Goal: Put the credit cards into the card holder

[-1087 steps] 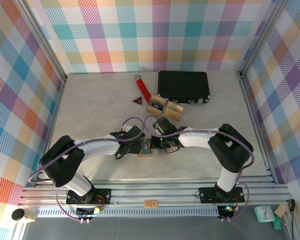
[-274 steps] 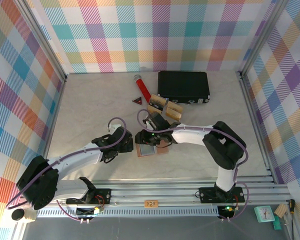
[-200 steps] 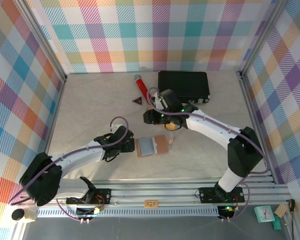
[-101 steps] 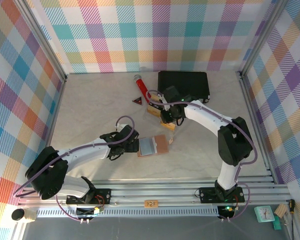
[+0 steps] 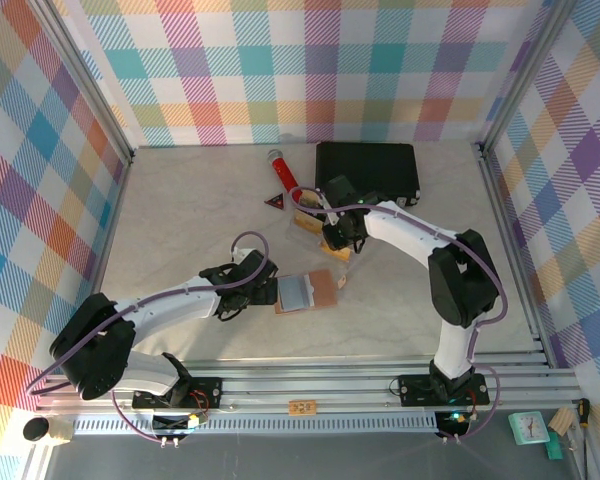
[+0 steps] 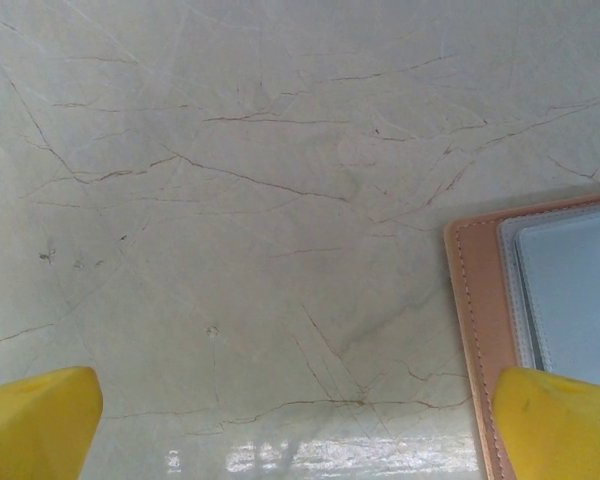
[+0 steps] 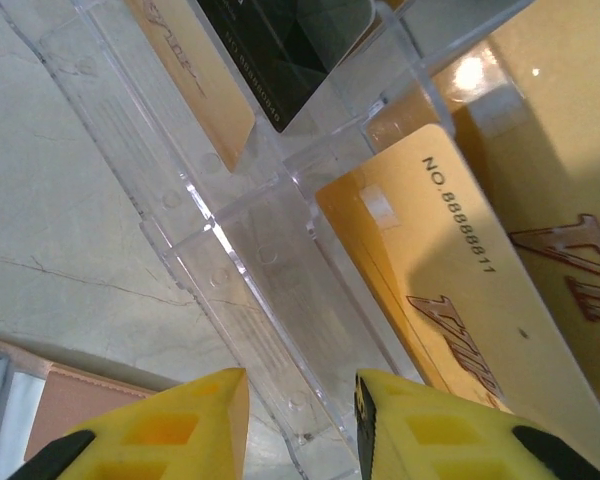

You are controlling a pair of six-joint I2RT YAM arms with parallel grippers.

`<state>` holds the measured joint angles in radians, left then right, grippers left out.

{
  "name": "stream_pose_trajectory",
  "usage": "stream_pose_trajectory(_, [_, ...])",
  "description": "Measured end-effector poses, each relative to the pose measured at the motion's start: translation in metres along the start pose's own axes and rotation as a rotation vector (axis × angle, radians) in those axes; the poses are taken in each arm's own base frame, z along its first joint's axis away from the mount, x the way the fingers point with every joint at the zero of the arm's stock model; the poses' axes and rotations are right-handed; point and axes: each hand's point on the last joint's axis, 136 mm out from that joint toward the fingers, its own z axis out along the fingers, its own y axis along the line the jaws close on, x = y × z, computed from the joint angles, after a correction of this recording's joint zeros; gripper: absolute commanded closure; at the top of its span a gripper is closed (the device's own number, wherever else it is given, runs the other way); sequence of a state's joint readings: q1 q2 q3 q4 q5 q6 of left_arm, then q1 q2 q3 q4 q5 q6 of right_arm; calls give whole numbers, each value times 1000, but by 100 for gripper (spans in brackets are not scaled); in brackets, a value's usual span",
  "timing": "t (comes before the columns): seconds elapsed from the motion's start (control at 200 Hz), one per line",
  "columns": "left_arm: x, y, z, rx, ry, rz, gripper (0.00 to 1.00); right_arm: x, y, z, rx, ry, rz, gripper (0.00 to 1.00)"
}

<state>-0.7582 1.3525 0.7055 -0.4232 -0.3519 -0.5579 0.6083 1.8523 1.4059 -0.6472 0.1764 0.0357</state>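
Observation:
The card holder (image 5: 320, 291) lies open on the table, reddish-brown with a clear sleeve (image 6: 572, 290) on its left half. My left gripper (image 5: 264, 286) is just left of it, open, its yellow fingertips (image 6: 36, 420) wide apart over bare table; the holder's edge (image 6: 477, 330) reaches the right fingertip. The credit cards (image 5: 327, 213) stand in a clear plastic tray (image 7: 242, 270). My right gripper (image 7: 302, 430) hovers open over the tray's near wall, holding nothing. Gold cards (image 7: 450, 300) lie right of it, and a dark-banded card (image 7: 280, 45) sits further in.
A big black case (image 5: 367, 172) stands behind the tray. A red triangle (image 5: 274, 202) and a red stick (image 5: 283, 174) lie at the tray's left. A corner of the card holder (image 7: 72, 405) shows beside my right gripper's left finger.
My right arm left the card holder and swung back to the card tray, then settled low over it. My left gripper is still beside the holder's left edge.

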Motion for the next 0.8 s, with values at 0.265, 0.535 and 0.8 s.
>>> stream_pose_trajectory(0.265, [0, 2, -5, 3, -3, -4, 0, 8, 3, 15, 5, 38, -18, 69])
stream_pose_trajectory(0.535, [-1, 2, -5, 3, -4, -4, 0, 10, 2, 18, 11, 48, -32, 74])
stream_pose_trajectory(0.8, [0, 2, -5, 3, -3, -4, 0, 10, 3, 18, 8, 48, -54, 84])
